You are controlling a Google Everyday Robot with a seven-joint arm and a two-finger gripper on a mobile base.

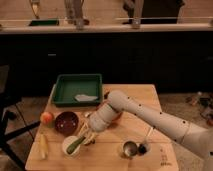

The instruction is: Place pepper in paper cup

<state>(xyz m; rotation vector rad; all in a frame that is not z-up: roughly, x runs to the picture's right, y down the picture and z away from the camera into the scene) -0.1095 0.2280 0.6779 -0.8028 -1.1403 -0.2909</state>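
Note:
The paper cup (70, 146) is a short white cup standing on the wooden table, front left, just below the dark red bowl. The slender green pepper (75, 144) lies slanted in the cup's mouth, its upper end pointing up-right toward my gripper. My gripper (85, 136) hangs at the end of the white arm, right at the cup's upper right rim and touching or nearly touching the pepper's upper end. I cannot tell whether it holds the pepper.
A dark red bowl (66, 122) stands beside the cup, an orange-red fruit (46, 118) to its left. A pale corn-like item (43, 145) lies at the front left. A green tray (78, 89) is at the back. A metal cup (130, 148) stands front right.

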